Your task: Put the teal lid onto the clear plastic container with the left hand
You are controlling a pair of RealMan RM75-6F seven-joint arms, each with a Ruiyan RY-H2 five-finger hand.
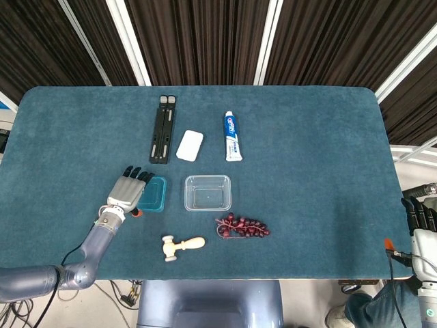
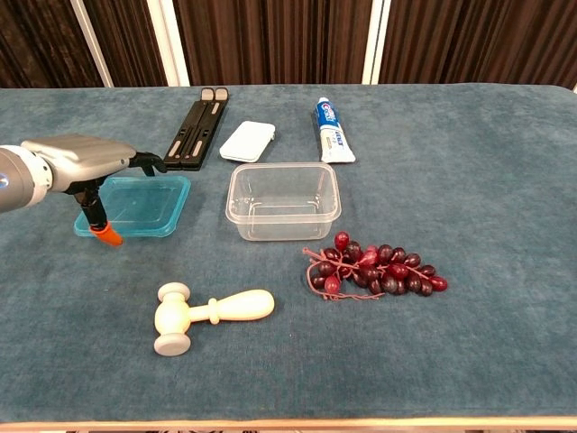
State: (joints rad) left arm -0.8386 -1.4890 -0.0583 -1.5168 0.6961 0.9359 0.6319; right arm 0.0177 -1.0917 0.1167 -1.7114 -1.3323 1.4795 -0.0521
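The teal lid (image 1: 156, 195) (image 2: 144, 204) sits left of the clear plastic container (image 1: 207, 193) (image 2: 283, 200), a narrow gap between them. My left hand (image 1: 128, 194) (image 2: 76, 159) grips the lid's left end, fingers stretched over its top and the orange-tipped thumb at its front left edge. The lid looks slightly raised off the cloth. The container stands empty and upright near the table's middle. My right hand (image 1: 422, 220) hangs off the table's right edge, holding nothing; only the head view shows it.
A bunch of dark red grapes (image 2: 374, 267) lies in front of the container, and a wooden mallet (image 2: 209, 313) to the front left. Behind are a white case (image 2: 247, 141), a toothpaste tube (image 2: 334, 131) and a black folded stand (image 2: 196, 126).
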